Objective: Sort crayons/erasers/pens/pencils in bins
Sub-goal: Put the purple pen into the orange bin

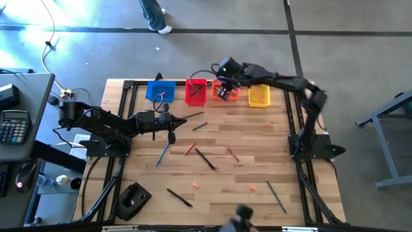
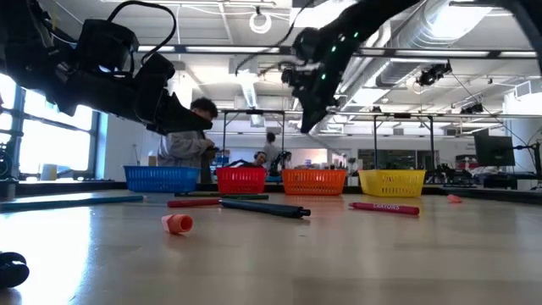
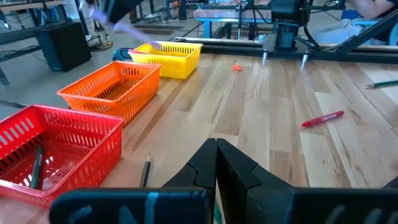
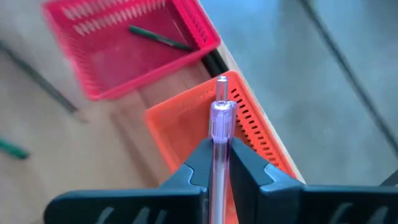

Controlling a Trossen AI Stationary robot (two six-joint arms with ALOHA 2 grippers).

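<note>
Bins (image 1: 259,96) line the worktop's (image 1: 257,154) far edge — right end effector (image 4: 219,163) pinches a purple pen (image 4: 220,134) above the orange bin (image 4: 186,134); left end effector (image 3: 216,158) pressed together, empty.

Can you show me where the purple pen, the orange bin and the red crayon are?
purple pen (image 4: 221,118): right wrist view, its clear cap.
orange bin (image 3: 102,99): left wrist view, its near wall.
red crayon (image 3: 323,118): left wrist view, its middle.
</note>
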